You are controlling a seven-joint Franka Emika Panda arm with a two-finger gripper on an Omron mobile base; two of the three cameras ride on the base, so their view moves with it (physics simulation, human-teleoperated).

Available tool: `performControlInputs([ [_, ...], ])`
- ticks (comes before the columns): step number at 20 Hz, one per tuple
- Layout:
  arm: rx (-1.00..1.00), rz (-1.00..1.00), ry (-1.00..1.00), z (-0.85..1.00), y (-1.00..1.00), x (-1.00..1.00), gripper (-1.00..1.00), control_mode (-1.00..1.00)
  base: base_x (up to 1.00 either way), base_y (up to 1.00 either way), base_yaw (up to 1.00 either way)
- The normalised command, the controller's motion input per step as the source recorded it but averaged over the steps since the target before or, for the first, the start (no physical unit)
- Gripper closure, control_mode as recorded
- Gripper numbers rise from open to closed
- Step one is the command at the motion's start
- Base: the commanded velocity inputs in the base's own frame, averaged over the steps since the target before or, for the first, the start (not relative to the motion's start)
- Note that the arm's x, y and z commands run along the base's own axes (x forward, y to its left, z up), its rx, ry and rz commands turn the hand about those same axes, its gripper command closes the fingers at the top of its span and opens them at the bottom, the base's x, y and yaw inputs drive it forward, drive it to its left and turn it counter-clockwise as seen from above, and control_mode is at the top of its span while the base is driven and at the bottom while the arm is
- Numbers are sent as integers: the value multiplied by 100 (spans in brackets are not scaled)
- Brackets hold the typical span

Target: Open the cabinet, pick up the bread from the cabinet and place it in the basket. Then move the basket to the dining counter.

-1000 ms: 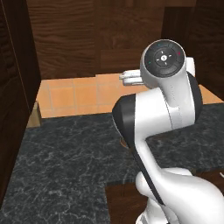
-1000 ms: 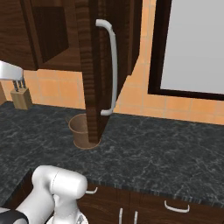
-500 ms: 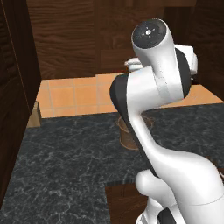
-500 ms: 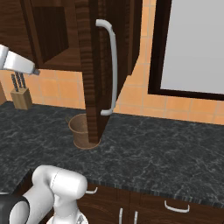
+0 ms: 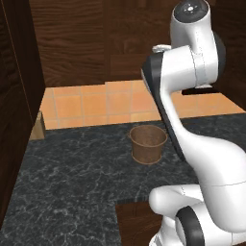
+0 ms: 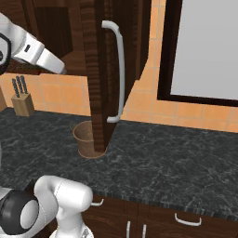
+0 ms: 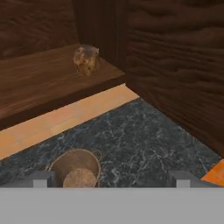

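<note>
Hand view: bread [image 7: 86, 60] on cabinet [image 7: 39, 83] shelf edge; claw [image 7: 111, 179] spread, empty; a misjudged approach could nudge it off, missing the basket [image 7: 75, 168].

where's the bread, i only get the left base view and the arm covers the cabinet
observer: hand view has the bread on the cabinet shelf, near its front edge.
operator: door open enough?
observer: in the right base view the cabinet door stands wide open, edge-on to the camera, with its silver handle on the right.
operator: gripper got anything in it
observer: no, the gripper has its fingertips wide apart with nothing between them, and the basket sits on the worktop below it.
</note>
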Motion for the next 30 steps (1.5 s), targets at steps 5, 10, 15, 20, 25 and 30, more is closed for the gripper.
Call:
performControlInputs([
  [5,9,-4,-5,0,-27,52,-100,-100,0,0,0],
  [10,0,-9,0,0,-32,43,-100,-100,0,0,0],
  [15,0,-1,0,-4,-32,43,-100,-100,0,0,0],
  [20,0,2,0,-16,-24,54,-100,-100,0,0,0],
  [25,0,4,0,-17,-27,39,-100,-100,0,0,0],
  [30,0,9,0,-6,-10,31,-100,-100,0,0,0],
])
